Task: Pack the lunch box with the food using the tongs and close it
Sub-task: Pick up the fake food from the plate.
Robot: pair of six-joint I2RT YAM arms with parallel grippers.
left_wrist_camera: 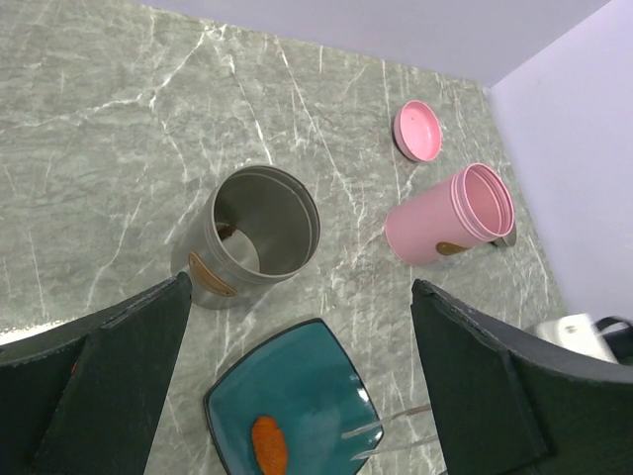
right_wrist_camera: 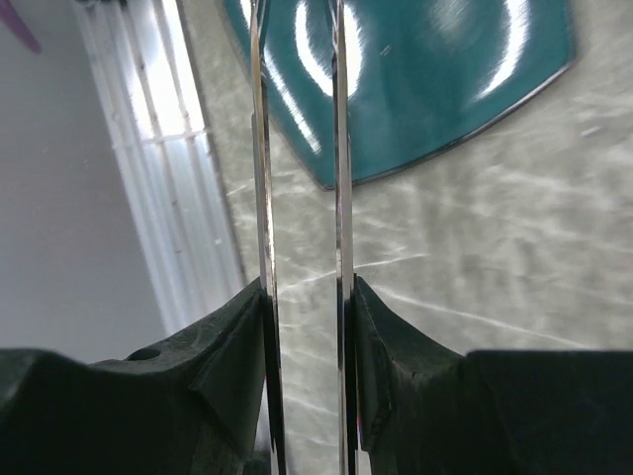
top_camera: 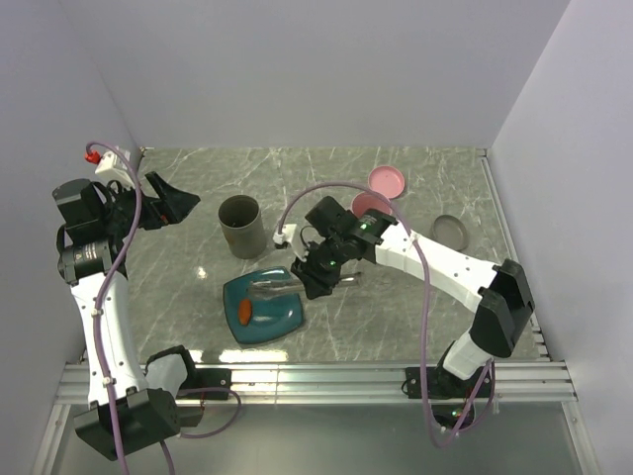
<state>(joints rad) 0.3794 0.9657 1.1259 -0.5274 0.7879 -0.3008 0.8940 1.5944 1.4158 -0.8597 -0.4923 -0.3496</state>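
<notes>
We see the right hand [right_wrist_camera: 302, 297] clenched on the tongs [top_camera: 275, 287]. In the wrist view its two dark fingers [right_wrist_camera: 232, 346] press the outsides of the two silver arms, which run nearly parallel with a narrow gap between them. From above, the tongs reach out of that hand toward 9 o'clock, over the far part of the teal plate [top_camera: 282, 317]. The plate sits near the front edge of the grey marbled surface [top_camera: 396, 317], left of the middle. We cannot tell whether the tips touch the plate. The orange piece [top_camera: 244, 314] lies on the plate near its 8 o'clock edge, apart from the tips and not gripped.

The grey lunch box [left_wrist_camera: 252, 237], a round open-topped can, stands upright at about 12 o'clock from the plate, near it but not touching. In the left wrist view a small brown piece [left_wrist_camera: 226, 231] shows inside it, low against the wall. A pink container [left_wrist_camera: 450, 218], also open, stands at 3 o'clock from the grey one, partly hidden behind the right arm in the top view. A pink lid [left_wrist_camera: 417, 130] lies flat at 12 o'clock from the pink container, and a grey lid [top_camera: 450, 233] lies at about 4 o'clock from it.

The left hand [top_camera: 173, 201] is released, its fingers [left_wrist_camera: 99, 396] spread wide with nothing between them. It is held above the surface at 9 o'clock from the grey lunch box, apart from it.
</notes>
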